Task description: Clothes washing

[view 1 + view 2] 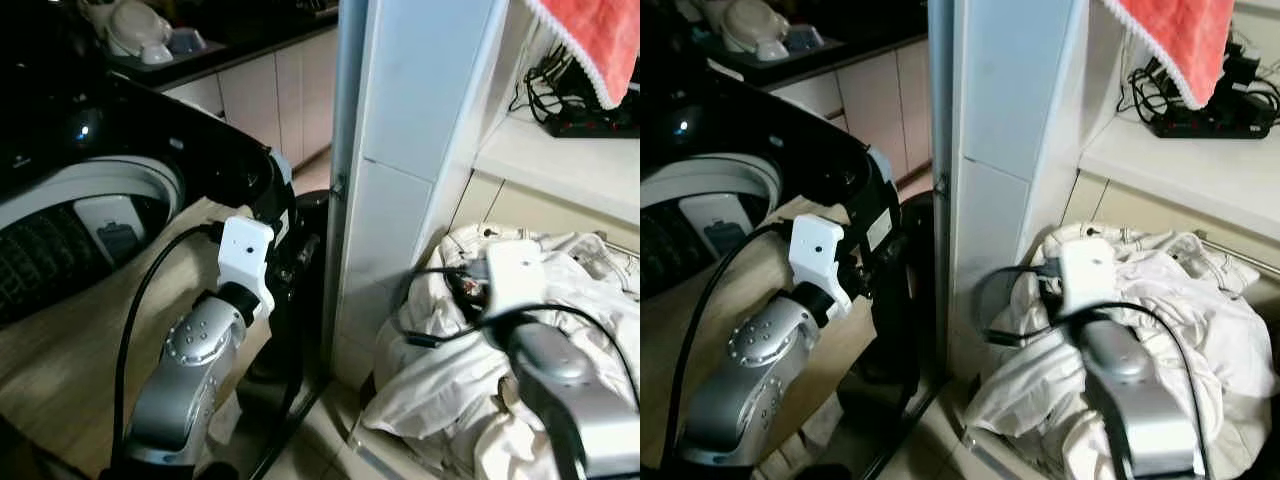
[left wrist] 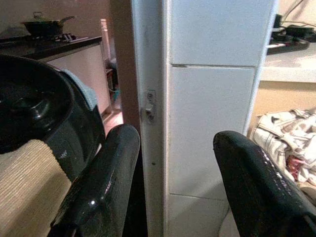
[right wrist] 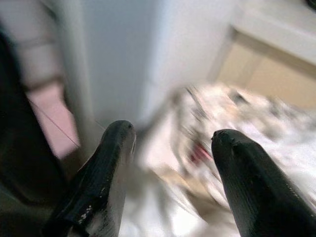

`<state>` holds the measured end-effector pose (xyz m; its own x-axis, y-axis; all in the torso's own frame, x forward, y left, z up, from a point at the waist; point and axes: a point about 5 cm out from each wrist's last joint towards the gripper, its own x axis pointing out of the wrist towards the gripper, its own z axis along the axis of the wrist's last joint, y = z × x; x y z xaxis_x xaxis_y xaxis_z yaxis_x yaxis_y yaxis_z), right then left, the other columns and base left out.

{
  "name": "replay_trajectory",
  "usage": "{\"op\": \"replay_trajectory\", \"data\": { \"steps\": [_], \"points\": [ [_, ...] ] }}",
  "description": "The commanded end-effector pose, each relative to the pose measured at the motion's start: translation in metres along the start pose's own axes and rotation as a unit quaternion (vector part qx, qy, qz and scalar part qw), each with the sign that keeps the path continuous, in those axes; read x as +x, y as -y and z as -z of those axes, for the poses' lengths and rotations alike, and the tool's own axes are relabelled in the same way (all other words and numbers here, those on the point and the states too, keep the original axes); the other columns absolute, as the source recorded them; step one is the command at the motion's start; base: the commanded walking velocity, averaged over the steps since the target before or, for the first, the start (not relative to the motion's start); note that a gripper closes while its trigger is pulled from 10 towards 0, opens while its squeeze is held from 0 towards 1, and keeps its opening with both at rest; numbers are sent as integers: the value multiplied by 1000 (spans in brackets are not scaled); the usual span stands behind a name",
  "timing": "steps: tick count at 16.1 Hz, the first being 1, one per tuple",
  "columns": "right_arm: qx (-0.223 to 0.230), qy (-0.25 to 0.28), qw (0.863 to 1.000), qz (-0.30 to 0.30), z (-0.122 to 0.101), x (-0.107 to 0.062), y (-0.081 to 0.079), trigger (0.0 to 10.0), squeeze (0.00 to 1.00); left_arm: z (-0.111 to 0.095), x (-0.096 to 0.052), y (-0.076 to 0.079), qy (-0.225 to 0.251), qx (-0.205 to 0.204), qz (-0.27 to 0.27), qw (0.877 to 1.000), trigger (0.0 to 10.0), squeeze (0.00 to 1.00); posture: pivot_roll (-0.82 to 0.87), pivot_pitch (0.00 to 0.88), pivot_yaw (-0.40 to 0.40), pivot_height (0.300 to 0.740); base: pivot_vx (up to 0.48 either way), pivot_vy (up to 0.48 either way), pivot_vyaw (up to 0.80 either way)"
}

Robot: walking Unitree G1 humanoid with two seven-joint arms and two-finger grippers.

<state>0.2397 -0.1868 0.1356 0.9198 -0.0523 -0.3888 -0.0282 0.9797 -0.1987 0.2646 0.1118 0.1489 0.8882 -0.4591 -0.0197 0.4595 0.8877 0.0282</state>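
A heap of white clothes (image 1: 570, 265) lies low on the right, beside a white pillar (image 1: 400, 200). My right gripper (image 3: 170, 136) hangs open just above the heap's left side, nothing between its fingers; this view is blurred. The silver right arm (image 1: 560, 380) reaches in from the lower right. On the left stands the washing machine (image 1: 200, 140), black-topped, with its drum opening (image 1: 80, 230) showing. My left gripper (image 2: 175, 138) is open and empty between the machine and the pillar, its fingers (image 2: 111, 173) pointing at the pillar's edge.
A beige woven mat (image 2: 24, 177) lies by the machine. A red towel (image 1: 600, 40) hangs over a shelf holding a power strip (image 1: 590, 120). Kitchen cupboards (image 1: 270, 95) and a dish rack (image 1: 140, 35) stand behind. A narrow dark gap (image 1: 300, 330) separates machine and pillar.
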Motion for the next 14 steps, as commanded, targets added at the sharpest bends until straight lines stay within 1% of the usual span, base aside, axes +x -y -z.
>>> {"op": "replay_trajectory", "data": {
  "steps": [1, 2, 3, 4, 5, 6, 7, 8, 9, 10, 11, 13, 14],
  "points": [
    [-13, -37, 999, 31, 4, 1, 14, 10000, 1000, 0, 1, 2, -8, 4, 39, 999, 10000, 0, -118, 0, 17, 740, 0, 0, 0],
    [-19, -47, 998, 34, 5, 1, 16, 10000, 1000, 1, 0, 4, -11, 7, 54, 998, 10000, 0, -118, 0, 17, 740, 0, 0, 0],
    [-36, -106, 994, 16, 13, -1, 20, 10000, 1000, 3, -4, 11, -18, 25, 128, 991, 10000, 0, -122, 0, 21, 740, 0, 0, 0],
    [-29, -140, 990, 1, 18, -3, 22, 10000, 1000, 4, -8, 16, -29, 21, 180, 983, 10000, 0, -123, 0, 22, 740, 0, 0, 0],
    [-31, -151, 988, -2, 19, -4, 23, 10000, 1000, 3, -9, 16, -30, 22, 188, 981, 10000, 0, -123, 0, 23, 740, 0, 0, 0],
    [-41, -178, 983, -21, 27, -6, 22, 10000, 1000, 2, -11, 18, -33, 26, 214, 976, 10000, 0, -122, 0, 24, 740, 0, 0, 0],
    [-25, -198, 979, -52, 32, -10, 16, 10000, 1000, 1, -14, 20, -38, 22, 248, 968, 10000, 0, -121, 0, 25, 740, 0, 0, 0],
    [-20, -205, 976, -70, 33, -12, 13, 10000, 937, 0, -17, 22, -45, 22, 272, 961, 10000, 0, -121, 0, 25, 740, 0, 0, 0],
    [-5, -211, 974, -83, 32, -14, 11, 10000, 600, 0, -21, 23, -53, 17, 298, 953, 10000, 0, -121, 0, 25, 740, 0, 0, 0],
    [-5, -225, 970, -90, 32, -16, 11, 10000, 447, 0, -23, 25, -60, 14, 319, 946, 10000, 0, -123, 0, 26, 740, 0, 0, 0],
    [-3, -248, 964, -101, 35, -18, 10, 10000, 0, 0, -26, 27, -67, 8, 340, 938, 10000, 0, -122, 0, 28, 740, 0, 0, 0],
    [3, -270, 956, -117, 39, -21, 7, 10000, 0, 0, -27, 28, -74, 10, 353, 933, 10000, 0, -122, 0, 27, 740, 0, 0, 0],
    [2, -273, 954, -120, 40, -22, 7, 8039, 0, 0, -27, 28, -75, 10, 356, 932, 10000, 0, -122, 0, 27, 740, 0, 0, 0]
  ]
}}
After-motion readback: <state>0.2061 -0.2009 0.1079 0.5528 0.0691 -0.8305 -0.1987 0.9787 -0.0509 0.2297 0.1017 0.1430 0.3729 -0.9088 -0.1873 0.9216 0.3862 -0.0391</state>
